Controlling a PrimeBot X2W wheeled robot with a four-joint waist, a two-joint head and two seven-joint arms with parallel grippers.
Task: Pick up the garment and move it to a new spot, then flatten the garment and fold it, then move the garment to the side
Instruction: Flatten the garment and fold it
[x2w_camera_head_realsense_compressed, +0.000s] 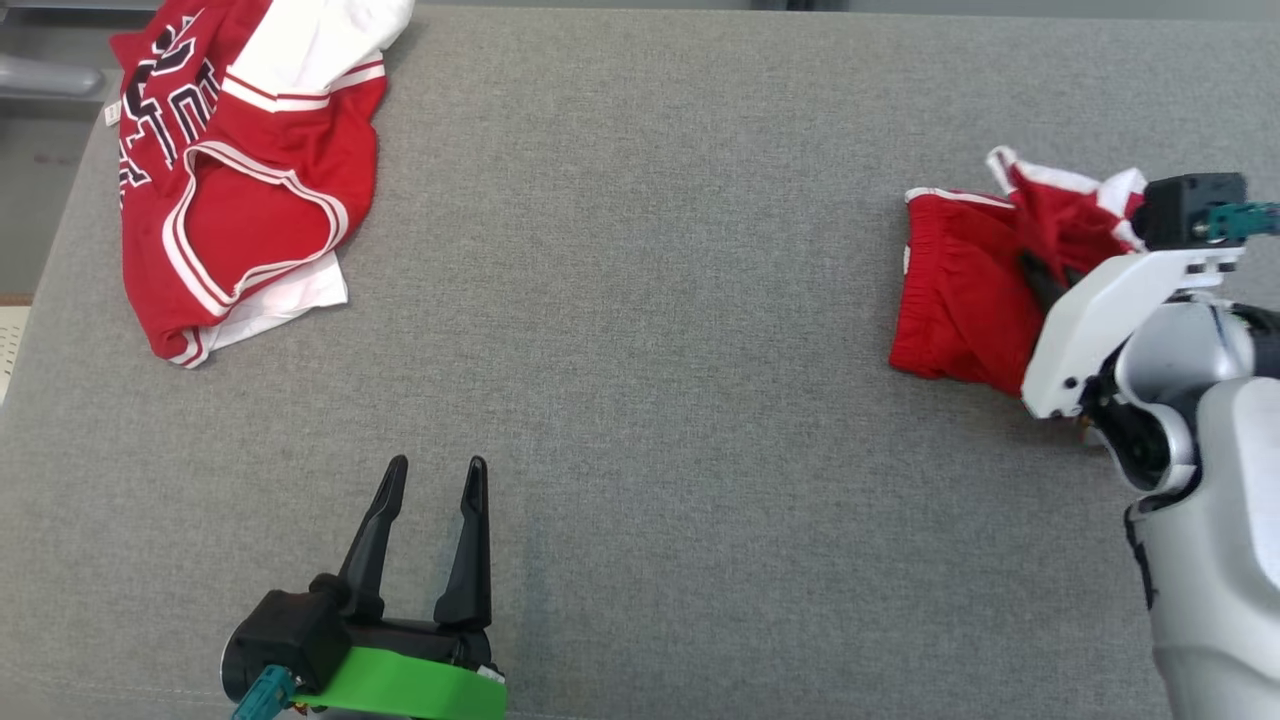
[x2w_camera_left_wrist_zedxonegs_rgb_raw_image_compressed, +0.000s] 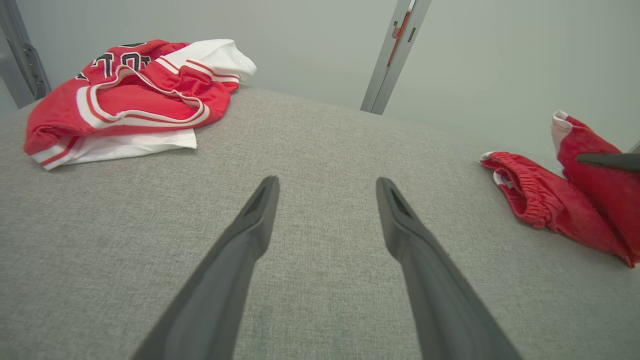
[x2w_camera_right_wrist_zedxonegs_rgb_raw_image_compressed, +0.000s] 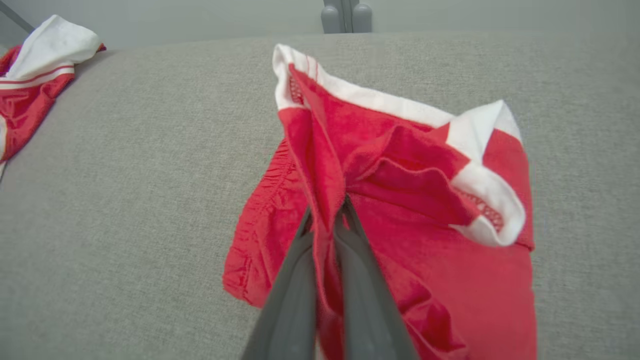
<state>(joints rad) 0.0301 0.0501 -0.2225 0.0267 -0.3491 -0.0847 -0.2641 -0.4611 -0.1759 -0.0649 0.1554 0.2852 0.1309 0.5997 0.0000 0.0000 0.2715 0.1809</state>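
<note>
The garment, a pair of red shorts (x2w_camera_head_realsense_compressed: 955, 290) with white trim, lies bunched at the right side of the grey cloth-covered table (x2w_camera_head_realsense_compressed: 640, 300). My right gripper (x2w_camera_head_realsense_compressed: 1040, 275) is shut on a raised fold of the shorts (x2w_camera_right_wrist_zedxonegs_rgb_raw_image_compressed: 400, 200); in the right wrist view its fingers (x2w_camera_right_wrist_zedxonegs_rgb_raw_image_compressed: 327, 212) pinch the red fabric between them. The elastic waistband of the shorts (x2w_camera_left_wrist_zedxonegs_rgb_raw_image_compressed: 545, 205) faces the table's middle. My left gripper (x2w_camera_head_realsense_compressed: 437, 470) stands open near the front edge, well apart from the shorts, with nothing between its fingers (x2w_camera_left_wrist_zedxonegs_rgb_raw_image_compressed: 327, 187).
A red and white jersey (x2w_camera_head_realsense_compressed: 250, 180) with black lettering lies crumpled at the far left corner (x2w_camera_left_wrist_zedxonegs_rgb_raw_image_compressed: 125, 95). Bare grey cloth stretches between it and the shorts. A metal post (x2w_camera_left_wrist_zedxonegs_rgb_raw_image_compressed: 395, 50) stands behind the table's far edge.
</note>
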